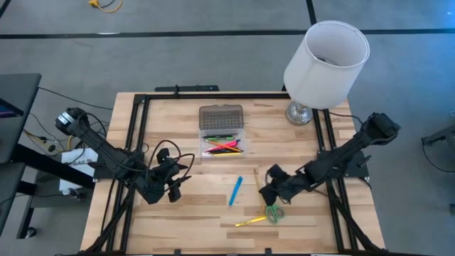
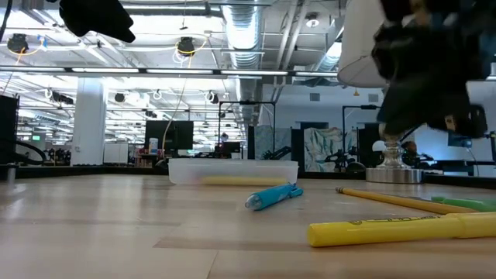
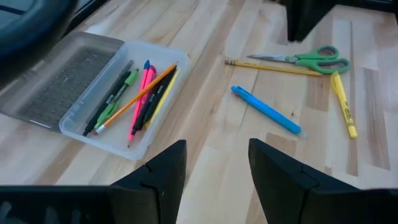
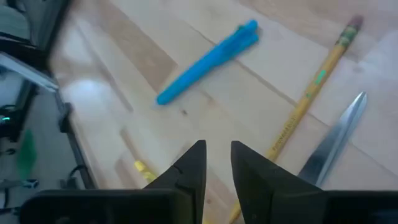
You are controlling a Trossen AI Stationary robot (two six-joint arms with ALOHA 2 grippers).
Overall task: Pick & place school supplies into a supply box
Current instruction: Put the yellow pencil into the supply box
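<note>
Four loose supplies are counted on the table (image 1: 178,220), roughly six in the clear supply box (image 3: 155,127); left gripper (image 3: 214,163) jaws apart, right gripper (image 4: 217,160) jaws narrowly apart, empty.

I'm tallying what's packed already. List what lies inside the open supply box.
The supply box holds a loose bundle: a black pen, a green marker, a pink one, an orange pencil and something yellow. Anything underneath that overlapping pile is covered.
</note>
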